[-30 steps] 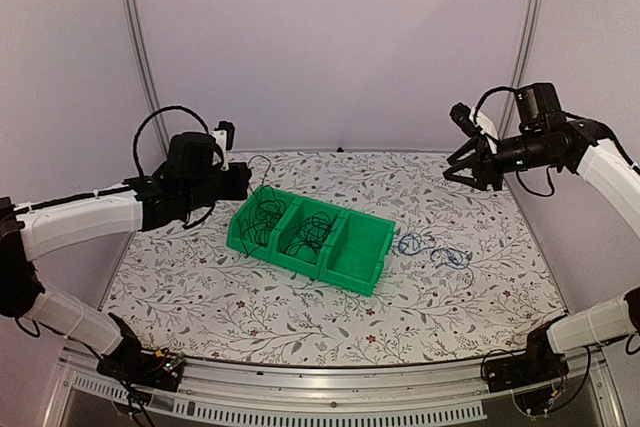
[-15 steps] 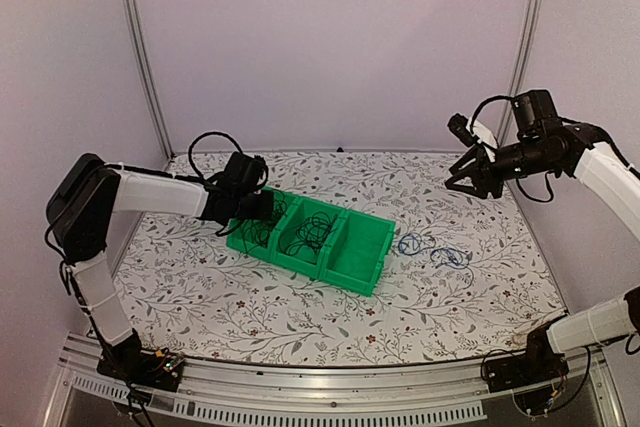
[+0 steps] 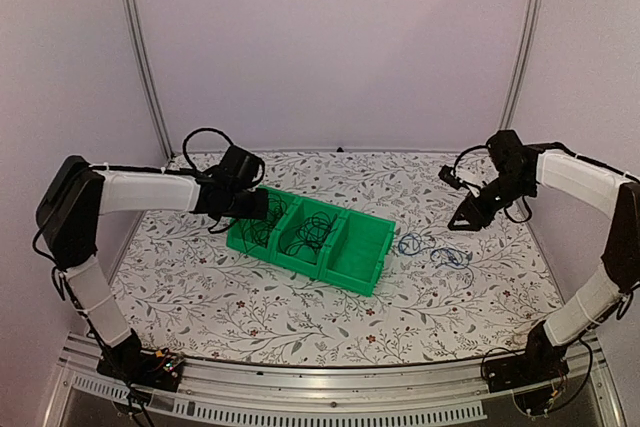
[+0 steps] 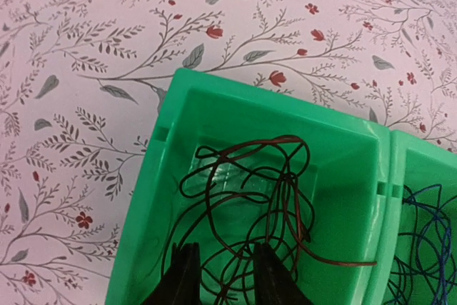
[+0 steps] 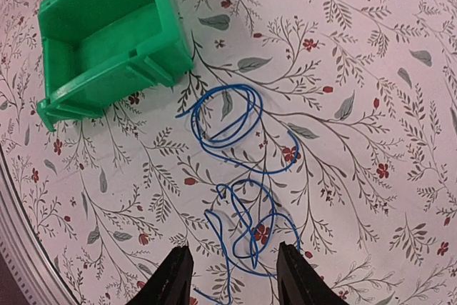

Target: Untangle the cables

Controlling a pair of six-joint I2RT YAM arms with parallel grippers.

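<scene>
A dark cable [image 4: 246,198] lies in loose loops in the left compartment of the green bin [image 4: 146,226]. My left gripper [image 4: 223,280] hangs just above it, open, with loops showing below the gap between the fingers. In the top view this gripper [image 3: 255,207] is over the bin's [image 3: 365,272] left end; the middle compartment holds another dark and blue tangle [image 3: 312,230]. A blue cable [image 5: 243,169] lies in tangled loops on the table right of the bin [image 5: 107,41]. My right gripper [image 5: 234,276] hovers open above the blue cable's [image 3: 432,250] near loops, holding nothing.
The bin's right compartment [image 3: 352,247] holds nothing. The flowered tablecloth [image 3: 250,317] covers the table; metal posts [image 3: 140,57] and the back wall close it in. The front rail [image 3: 320,387] runs along the near edge.
The left arm swung in over the bin's left compartment and its jaws opened, with the dark cable now lying in the bin. The right arm came down from high to just above the blue cable.
</scene>
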